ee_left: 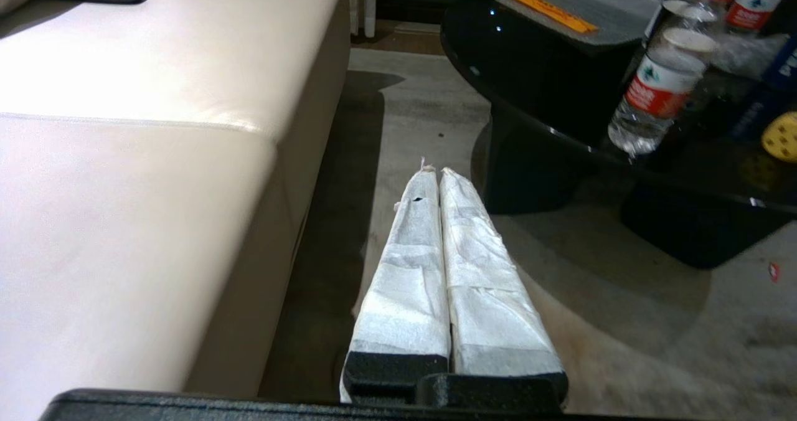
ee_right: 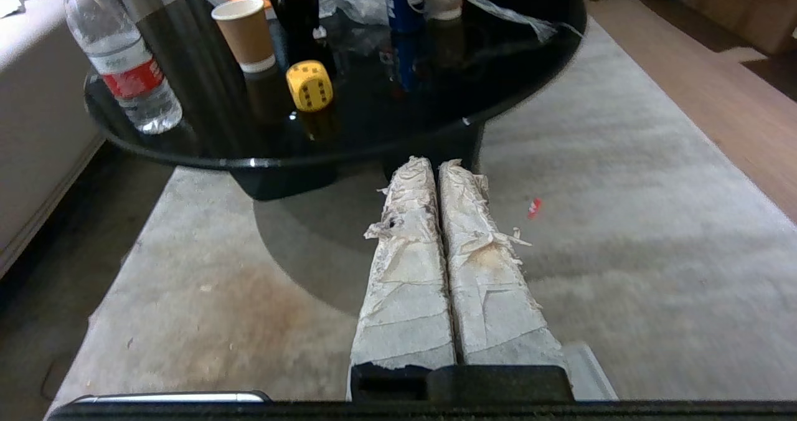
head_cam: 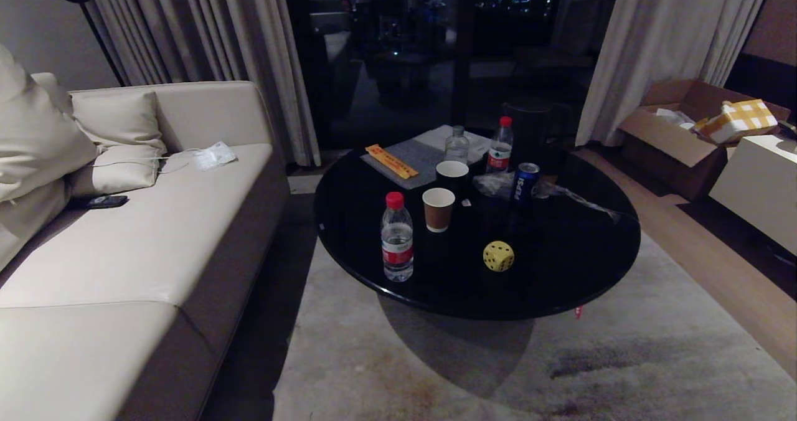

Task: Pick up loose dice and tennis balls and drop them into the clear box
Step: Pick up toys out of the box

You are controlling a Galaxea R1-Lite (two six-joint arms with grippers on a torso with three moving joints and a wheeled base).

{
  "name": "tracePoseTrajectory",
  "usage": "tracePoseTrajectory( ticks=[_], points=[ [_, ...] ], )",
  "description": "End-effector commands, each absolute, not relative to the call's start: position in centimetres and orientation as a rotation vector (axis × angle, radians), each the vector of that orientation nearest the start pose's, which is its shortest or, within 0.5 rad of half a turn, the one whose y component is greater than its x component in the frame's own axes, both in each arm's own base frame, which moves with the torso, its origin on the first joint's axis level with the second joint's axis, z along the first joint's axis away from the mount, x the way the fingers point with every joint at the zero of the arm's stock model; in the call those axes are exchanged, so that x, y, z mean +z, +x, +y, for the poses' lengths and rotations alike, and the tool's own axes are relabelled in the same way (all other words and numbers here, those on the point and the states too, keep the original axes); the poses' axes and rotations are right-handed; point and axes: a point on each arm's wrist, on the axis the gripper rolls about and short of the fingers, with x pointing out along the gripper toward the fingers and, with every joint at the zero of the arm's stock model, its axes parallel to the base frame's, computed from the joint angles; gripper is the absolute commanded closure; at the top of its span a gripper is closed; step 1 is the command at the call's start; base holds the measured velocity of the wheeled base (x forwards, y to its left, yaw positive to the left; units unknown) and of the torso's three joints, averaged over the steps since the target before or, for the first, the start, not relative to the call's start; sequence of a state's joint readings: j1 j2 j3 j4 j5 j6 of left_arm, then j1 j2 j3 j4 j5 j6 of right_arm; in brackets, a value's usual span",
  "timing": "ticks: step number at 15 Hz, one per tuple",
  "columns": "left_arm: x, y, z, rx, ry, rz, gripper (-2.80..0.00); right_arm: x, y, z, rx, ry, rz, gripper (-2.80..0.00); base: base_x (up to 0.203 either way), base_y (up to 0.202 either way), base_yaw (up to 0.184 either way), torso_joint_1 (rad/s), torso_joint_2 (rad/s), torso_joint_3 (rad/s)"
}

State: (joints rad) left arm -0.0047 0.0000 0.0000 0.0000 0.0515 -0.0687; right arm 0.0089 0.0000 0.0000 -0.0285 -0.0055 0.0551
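We are at the very start of the job, with nothing collected. The yellow die sits alone near the front edge of the round black table, just to the right of a water bottle and a brown paper cup. It is the only 1 of the task's pieces we can find; no tennis balls and no clear box show in any view. Our left gripper hangs over the rug between the sofa and the table, fingers pressed together and empty. Our right gripper is likewise clenched on nothing, low over the rug, short of the table's edge. Next, we judge, we must close in on the table, spread the right fingers, and reach over the rim for the die, while locating the box.
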Motion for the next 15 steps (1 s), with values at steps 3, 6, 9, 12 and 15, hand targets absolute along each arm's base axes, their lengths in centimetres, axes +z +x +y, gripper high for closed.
tracePoseTrajectory(
  ticks=[3,6,9,12,15],
  points=[
    [7.51,-2.26,0.13,0.048,-0.069,0.001,0.00,7.55,-2.19,-0.03,0.004,0.055,-0.017,0.00,0.181,0.000,-0.001,0.001,0.00,-0.001],
    [7.51,-2.26,0.13,0.048,-0.069,0.001,0.00,7.55,-2.19,-0.03,0.004,0.055,-0.017,0.00,0.186,0.000,-0.002,0.002,0.00,0.003],
    [7.51,-2.26,0.13,0.048,-0.069,0.001,0.00,7.55,-2.19,-0.03,0.005,0.055,-0.017,0.00,0.181,0.000,-0.001,0.001,0.00,0.001],
    [7.51,-2.26,0.13,0.048,-0.069,0.001,0.00,7.55,-2.19,-0.03,0.004,0.055,-0.017,0.00,0.181,0.000,-0.003,0.002,0.00,0.005],
    [7.51,-2.26,0.13,0.048,-0.068,0.001,0.00,7.55,-2.19,-0.03,0.004,0.055,-0.017,0.00,0.185,0.000,0.000,0.002,0.00,0.004]
  ],
)
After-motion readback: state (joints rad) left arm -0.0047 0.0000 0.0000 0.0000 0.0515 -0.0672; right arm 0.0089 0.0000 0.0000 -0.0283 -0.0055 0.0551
